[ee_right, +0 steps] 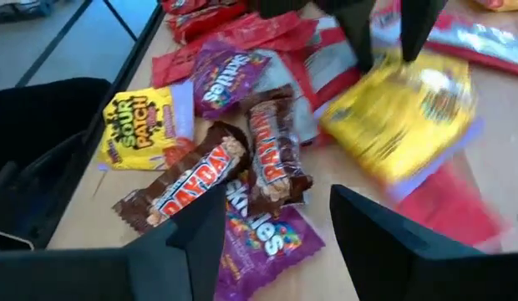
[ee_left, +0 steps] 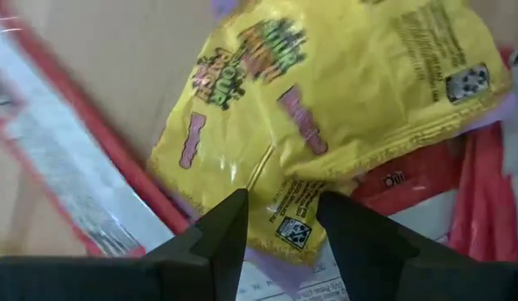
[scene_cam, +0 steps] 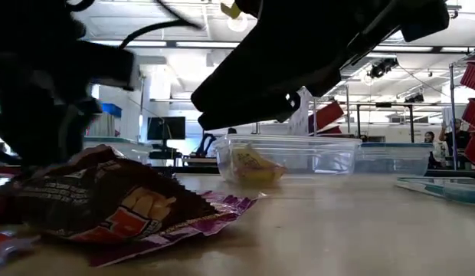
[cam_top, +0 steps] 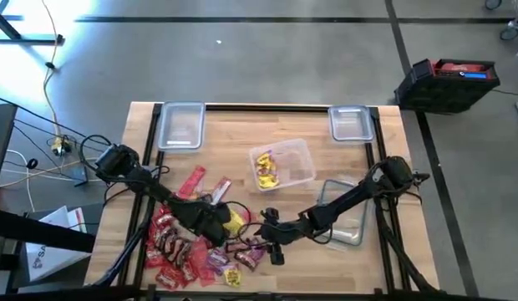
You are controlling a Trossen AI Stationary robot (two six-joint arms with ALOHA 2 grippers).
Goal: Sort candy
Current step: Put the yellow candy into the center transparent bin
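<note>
wooden table (cam_top: 309, 125), left tool (ee_left: 280, 224) pinching yellow packet (ee_left: 326, 92)

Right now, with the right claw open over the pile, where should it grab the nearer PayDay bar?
Grip the PayDay bar across its narrow middle, coming straight down with the right claw. It lies flat and slanted, with long sides exposed; one end touches the second PayDay and a Skittles packet lies by that same end, so it looks crowded.

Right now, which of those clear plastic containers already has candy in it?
The middle clear container, alone holding yellow packets; the two at the far edge look empty.
</note>
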